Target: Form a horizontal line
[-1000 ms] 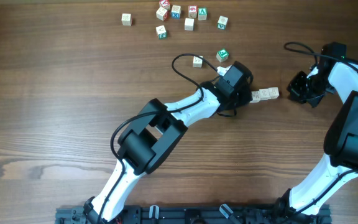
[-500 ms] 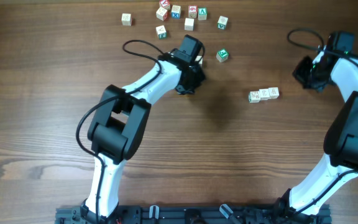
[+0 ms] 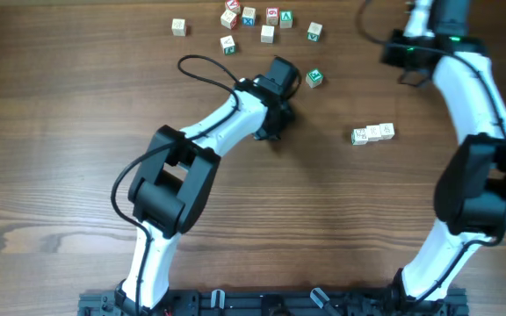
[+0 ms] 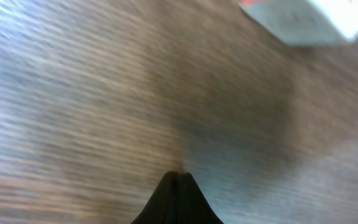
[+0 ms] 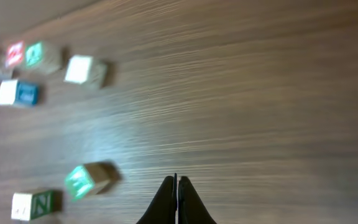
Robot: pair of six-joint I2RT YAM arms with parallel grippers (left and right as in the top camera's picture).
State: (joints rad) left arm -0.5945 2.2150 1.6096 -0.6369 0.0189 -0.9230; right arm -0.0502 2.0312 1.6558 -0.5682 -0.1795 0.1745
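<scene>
horizontal line: three pale cubes touching, faint marks on top
where: bench, right of centre, standing alone
loose cubes: I count ten
left tool: closed, empty
right tool: closed, empty

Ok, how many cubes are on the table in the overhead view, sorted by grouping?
Cubes in the horizontal line: 3
Loose cubes in the far cluster: 9
Lone green-marked cube: 1
Total: 13 visible overhead; the left arm may hide more.
</scene>
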